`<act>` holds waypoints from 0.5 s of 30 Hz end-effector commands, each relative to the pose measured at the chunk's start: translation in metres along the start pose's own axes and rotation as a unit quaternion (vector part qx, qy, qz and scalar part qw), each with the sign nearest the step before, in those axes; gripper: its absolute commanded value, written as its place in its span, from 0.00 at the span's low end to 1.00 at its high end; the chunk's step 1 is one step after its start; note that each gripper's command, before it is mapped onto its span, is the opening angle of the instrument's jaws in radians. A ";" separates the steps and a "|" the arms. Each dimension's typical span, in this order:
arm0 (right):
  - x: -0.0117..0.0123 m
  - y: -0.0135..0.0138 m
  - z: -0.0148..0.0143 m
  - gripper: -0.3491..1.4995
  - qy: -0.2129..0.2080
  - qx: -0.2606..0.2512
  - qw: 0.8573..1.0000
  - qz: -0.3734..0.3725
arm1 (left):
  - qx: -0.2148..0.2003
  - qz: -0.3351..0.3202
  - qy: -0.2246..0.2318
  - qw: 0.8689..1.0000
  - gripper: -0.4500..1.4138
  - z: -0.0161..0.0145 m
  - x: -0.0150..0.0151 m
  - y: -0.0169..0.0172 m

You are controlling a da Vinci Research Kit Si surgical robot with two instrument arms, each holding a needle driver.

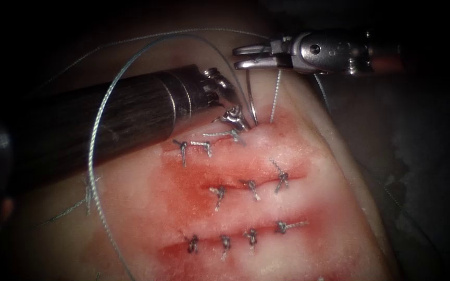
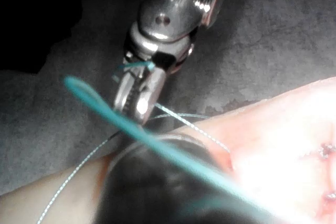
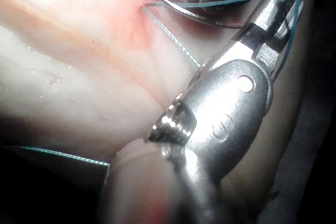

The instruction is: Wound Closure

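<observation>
Closest to the lens lies the left arm's dark shaft, its left pincer (image 1: 233, 117) pressed down at the right end of the top cut (image 1: 220, 136) in the tissue (image 1: 339, 171). Whether it is clamped on anything I cannot tell. The right pincer (image 1: 246, 56) hangs just above, its 2 jaws a little apart and gripping nothing I can make out. A thin dark curve that I take for the needle (image 1: 251, 99) rises from the tissue beside the left pincer toward the right one. Whether its lower end is buried I cannot tell.

Snagging looks the main risk. The thread (image 1: 97, 125) makes a wide slack loop over the left shaft and past the right pincer, so any pull could catch on metal and drag at the tissue edge. An ungripped needle could also tip over.

Around lie 3 cuts with knotted stitches (image 1: 251, 188), short cut ends and red fluid (image 1: 183, 192). The shaft itself lies just above the top cut's left half.
</observation>
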 end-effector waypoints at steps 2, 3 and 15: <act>0.0003 -0.0009 0.0007 0.00 -0.002 0.001 1.000 -0.005 | -0.002 0.002 -0.002 1.000 0.00 -0.0006 -0.0012 0.0005; 0.0003 -0.0009 0.0007 0.00 -0.002 0.001 1.000 -0.005 | -0.002 0.002 -0.002 1.000 0.00 -0.0006 -0.0012 0.0005; 0.0000 -0.0011 0.0007 0.00 -0.003 0.002 1.000 -0.003 | -0.002 0.002 -0.001 1.000 0.00 -0.0006 -0.0012 0.0004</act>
